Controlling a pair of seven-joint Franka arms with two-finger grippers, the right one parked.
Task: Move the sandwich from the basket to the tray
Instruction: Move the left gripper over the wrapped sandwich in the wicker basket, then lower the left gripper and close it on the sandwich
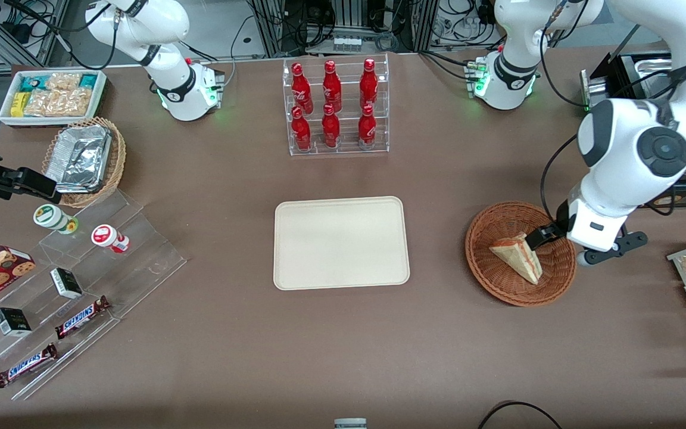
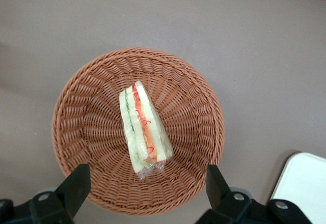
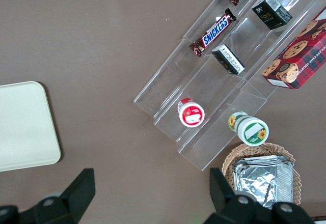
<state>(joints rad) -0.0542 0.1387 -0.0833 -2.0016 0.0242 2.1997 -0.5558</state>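
Gripper (image 2: 147, 183): above the wicker basket (image 1: 480, 250), fingers (image 2: 76, 186) spread wide, holding nothing; finger bases cut off by the wrist view's edge. Sandwich (image 2: 143, 130): clear-wrapped wedge, on its side in the basket, striped cut edge up, untouched. Cream tray (image 1: 341, 242): bare, beside the basket toward the parked arm's end.

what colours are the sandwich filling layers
Red, orange and green between pale bread on the sandwich, clearest in the left wrist view; the open pincer hovers above it.
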